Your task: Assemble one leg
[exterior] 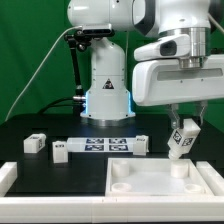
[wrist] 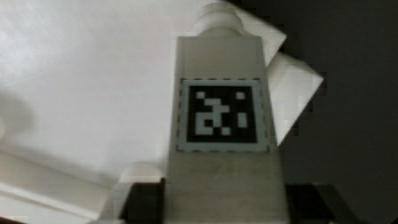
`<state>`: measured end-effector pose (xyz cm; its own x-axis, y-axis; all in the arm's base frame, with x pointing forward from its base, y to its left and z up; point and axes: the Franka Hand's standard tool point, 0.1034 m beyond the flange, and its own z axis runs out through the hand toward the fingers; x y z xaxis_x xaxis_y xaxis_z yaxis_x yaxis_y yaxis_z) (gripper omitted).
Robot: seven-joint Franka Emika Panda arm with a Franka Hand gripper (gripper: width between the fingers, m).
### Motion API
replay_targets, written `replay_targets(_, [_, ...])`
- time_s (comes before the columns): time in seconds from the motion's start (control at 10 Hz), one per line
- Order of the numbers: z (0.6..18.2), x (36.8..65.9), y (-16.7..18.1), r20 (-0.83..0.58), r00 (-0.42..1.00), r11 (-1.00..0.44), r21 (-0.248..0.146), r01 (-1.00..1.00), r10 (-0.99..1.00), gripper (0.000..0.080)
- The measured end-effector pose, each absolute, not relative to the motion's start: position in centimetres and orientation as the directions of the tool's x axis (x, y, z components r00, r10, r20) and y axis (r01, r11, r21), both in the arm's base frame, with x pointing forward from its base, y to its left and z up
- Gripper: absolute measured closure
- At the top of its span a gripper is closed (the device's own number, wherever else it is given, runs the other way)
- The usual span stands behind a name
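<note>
Leg (exterior: 181, 142) (wrist: 224, 62): white rectangular block, black-and-white square tag (wrist: 221, 111) on one face; clamped between gripper (exterior: 183, 127) fingers, projecting beneath them, slightly tilted.

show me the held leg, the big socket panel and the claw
small white rectangular leg block (wrist: 222, 110), wrist view, its black-and-white tag
large white square socket panel (exterior: 150, 183), exterior view, bare top face
robot's claw (exterior: 184, 127), exterior view, between its fingertips

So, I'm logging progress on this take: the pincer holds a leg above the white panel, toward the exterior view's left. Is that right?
Only the side is wrong. The exterior view shows the pincer holding the leg above the white panel toward that view's right, not its left. The rest of the statement holds.
</note>
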<state>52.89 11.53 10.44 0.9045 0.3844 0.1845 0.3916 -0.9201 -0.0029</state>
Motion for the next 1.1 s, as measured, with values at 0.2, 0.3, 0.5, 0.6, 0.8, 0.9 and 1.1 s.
replay_targets(0.2, [11.4,54.0,10.9,0.308,0.898,-0.944,0.001,0.331,0.315,0.0508])
replay_targets(0.3, [11.1,53.6,11.0,0.292,0.901,-0.942,-0.001,0.335,0.32,0.0508])
replay_targets(0.5, [11.0,53.6,11.0,0.292,0.901,-0.942,-0.001,0.336,0.321,0.0508])
replay_targets(0.6, [11.1,53.7,11.0,0.293,0.9,-0.942,0.0,0.336,0.321,0.0508])
replay_targets(0.8, [12.0,55.0,10.9,0.299,0.903,-0.946,-0.003,0.323,0.307,0.0508])
replay_targets(0.9, [12.2,55.4,10.8,0.306,0.903,-0.948,-0.003,0.318,0.301,0.0508])
replay_targets(1.1, [12.0,55.4,10.8,0.325,0.896,-0.947,0.0,0.321,0.304,0.0508])
